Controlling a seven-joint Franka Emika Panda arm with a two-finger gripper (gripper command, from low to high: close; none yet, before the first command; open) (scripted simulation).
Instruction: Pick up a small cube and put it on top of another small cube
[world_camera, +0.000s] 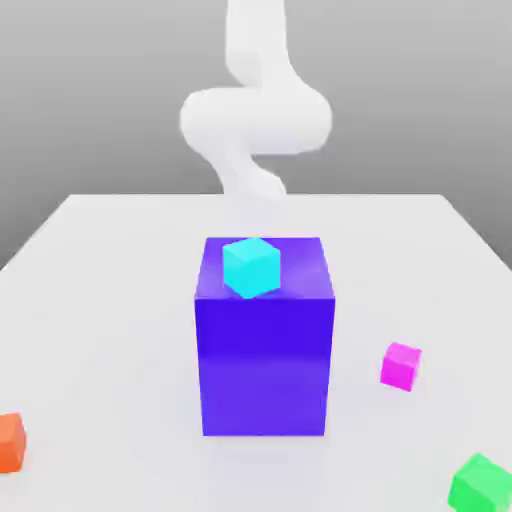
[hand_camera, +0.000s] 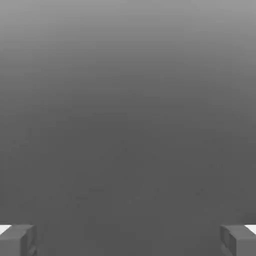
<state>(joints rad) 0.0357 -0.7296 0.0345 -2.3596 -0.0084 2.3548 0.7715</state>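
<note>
From the exterior view, nothing of my stacking job is done yet: the small bright magenta-pink cube (world_camera: 401, 365) sits on the pale grey counter (world_camera: 100, 300) toward the exterior view's right, just past the lower corner of the tall blue-violet block (world_camera: 264, 350), and nothing touches it. Its destination, the small bright green cube (world_camera: 481, 484), lies nearer the camera at the exterior view's right corner, apart from the magenta one and bare on top. A small cyan cube (world_camera: 250, 266) rests on the upper face of the blue-violet block, and a small orange cube (world_camera: 10, 441) sits at the exterior view's left edge; neither concerns me. My white arm (world_camera: 255, 115) rises behind the block, well above and away from both task cubes. In the hand view, the pincer (hand_camera: 128, 240) looks out on plain grey, its two grey fingertips (hand_camera: 17, 239) standing wide apart at opposite edges with nothing between them, so I judge it empty and ready. By my reckoning the whole sequence remains: travel over to the magenta cube, descend, close on it, lift, carry it across to the green cube and set it squarely down.
</note>
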